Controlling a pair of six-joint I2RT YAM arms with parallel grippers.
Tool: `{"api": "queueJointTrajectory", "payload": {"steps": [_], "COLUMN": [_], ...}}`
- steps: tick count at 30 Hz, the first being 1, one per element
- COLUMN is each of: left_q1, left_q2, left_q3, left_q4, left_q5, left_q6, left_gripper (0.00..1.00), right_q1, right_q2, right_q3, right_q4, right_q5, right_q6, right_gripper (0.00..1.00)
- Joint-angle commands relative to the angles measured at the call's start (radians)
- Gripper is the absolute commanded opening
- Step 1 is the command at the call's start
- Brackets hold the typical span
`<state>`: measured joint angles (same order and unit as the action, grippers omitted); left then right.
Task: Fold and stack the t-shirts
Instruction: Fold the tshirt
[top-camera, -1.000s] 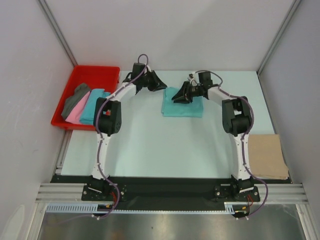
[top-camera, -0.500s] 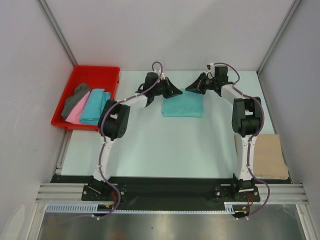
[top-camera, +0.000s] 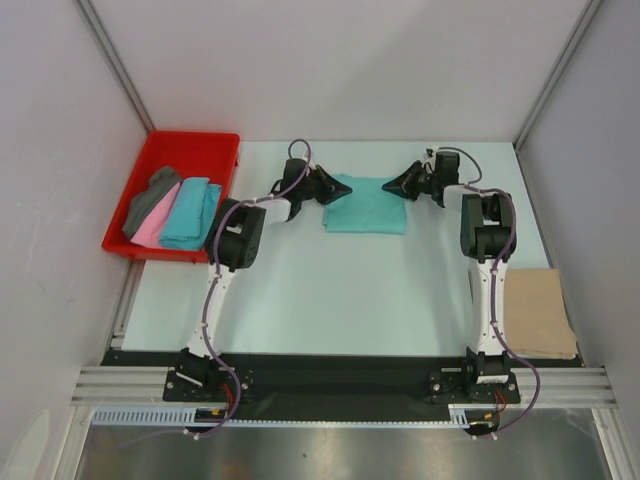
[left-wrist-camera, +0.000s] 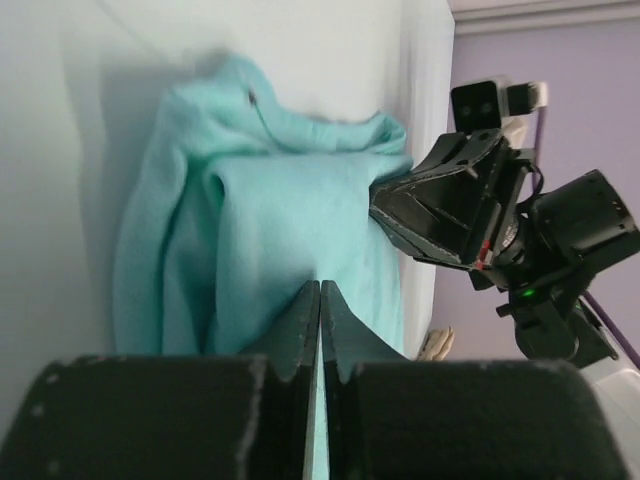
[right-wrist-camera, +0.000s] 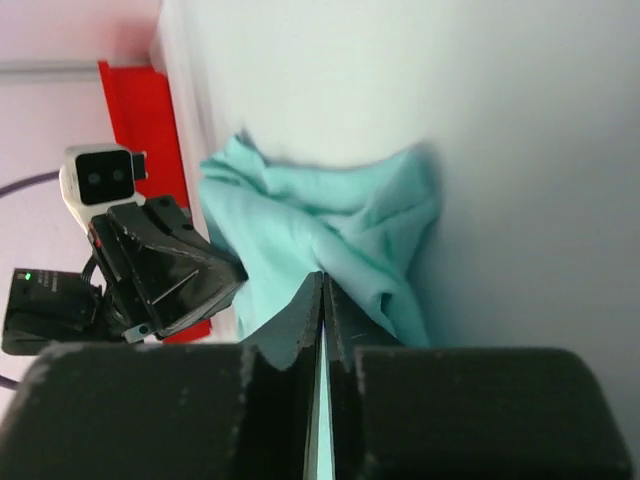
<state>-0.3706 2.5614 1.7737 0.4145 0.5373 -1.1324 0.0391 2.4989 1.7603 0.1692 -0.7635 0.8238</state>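
The left gripper (top-camera: 333, 188) and right gripper (top-camera: 397, 184) are shut at opposite edges of the part-folded mint shirt (top-camera: 365, 210) between them; a tan shirt (top-camera: 537, 312) lies folded well behind the right gripper, while three shirts (top-camera: 188, 212) lie in the tray (top-camera: 190, 140) beyond the left gripper.

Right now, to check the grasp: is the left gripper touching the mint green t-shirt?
Touching. Left wrist view: the left gripper, shut, is against the mint green t-shirt.

Bright, even light is falling; in the left wrist view the mint green t-shirt (left-wrist-camera: 250, 200) is throwing soft shadow toward nine o'clock, and the six o'clock foreground is blurring.
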Motion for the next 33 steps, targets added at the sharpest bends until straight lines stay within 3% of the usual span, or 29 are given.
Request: {"api": "queueJointTrajectory", "payload": {"steps": [1, 4, 7, 12, 15, 20, 23, 29, 33], "left_q1": [0.035, 0.048, 0.045, 0.047, 0.041, 0.029, 0.029, 0.029, 0.029], "left_q2": [0.016, 0.011, -0.007, -0.041, -0.044, -0.037, -0.01, 0.008, 0.02], "left_q3": [0.09, 0.156, 0.282, 0.362, 0.378, 0.377, 0.386, 0.412, 0.448], "left_q4": [-0.054, -0.081, -0.25, -0.436, -0.505, -0.606, -0.609, -0.591, -0.602], "left_q5": [-0.016, 0.032, 0.024, -0.077, -0.114, -0.207, -0.2, -0.195, -0.195], "left_q6": [0.034, 0.106, 0.281, 0.475, 0.555, 0.634, 0.622, 0.6, 0.589], "left_gripper": [0.07, 0.26, 0.38, 0.5, 0.53, 0.56, 0.54, 0.43, 0.39], "right_q1": [-0.031, -0.067, -0.068, -0.074, -0.074, -0.073, -0.07, -0.059, -0.059], "right_q2": [0.031, 0.037, 0.012, -0.052, -0.063, -0.051, -0.038, -0.026, -0.04], "right_q3": [0.086, 0.123, 0.174, 0.208, 0.205, 0.191, 0.191, 0.202, 0.194], "right_q4": [0.046, 0.01, -0.104, -0.328, -0.41, -0.43, -0.399, -0.401, -0.381], "right_q5": [0.084, 0.084, 0.079, 0.122, 0.132, 0.118, 0.098, 0.09, 0.095], "right_q6": [0.014, 0.017, -0.064, -0.248, -0.32, -0.371, -0.354, -0.345, -0.336], "right_gripper": [0.06, 0.18, 0.31, 0.47, 0.52, 0.54, 0.48, 0.26, 0.25]}}
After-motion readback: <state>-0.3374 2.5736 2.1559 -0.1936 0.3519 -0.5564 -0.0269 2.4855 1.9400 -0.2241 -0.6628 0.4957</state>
